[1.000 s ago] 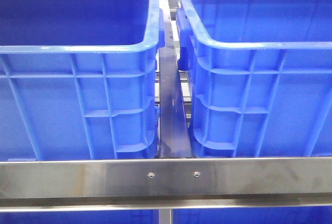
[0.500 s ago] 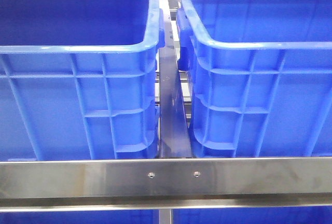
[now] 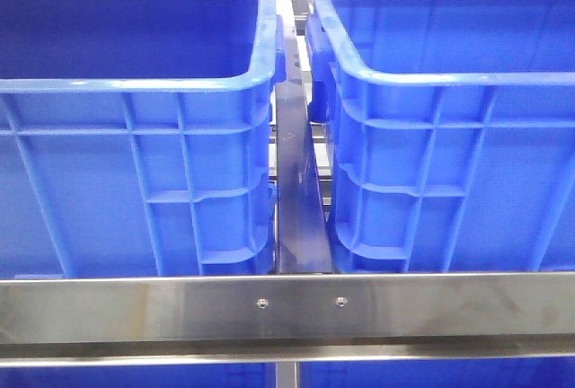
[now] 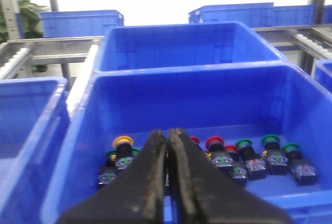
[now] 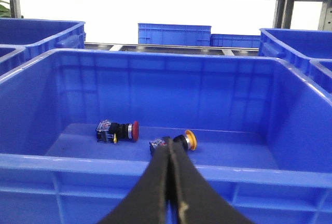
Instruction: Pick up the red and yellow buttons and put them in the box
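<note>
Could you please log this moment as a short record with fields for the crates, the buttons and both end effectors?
front view: two blue crates, left crate and right crate, behind a steel rail; no arm visible
left end effector: shut, empty, above the supply crate
supply contents: mixed buttons, including a yellow-capped button, red and green ones
right end effector: shut, empty
receiving crate: holds one red button and one yellow button, lying apart

Red-capped button (image 5: 118, 130) lying on its side on crate floor, yellow-capped button (image 5: 179, 141) lying near it, further yellow-capped button (image 4: 123, 151) and red-capped button (image 4: 217, 151) among mixed row in another crate
</note>
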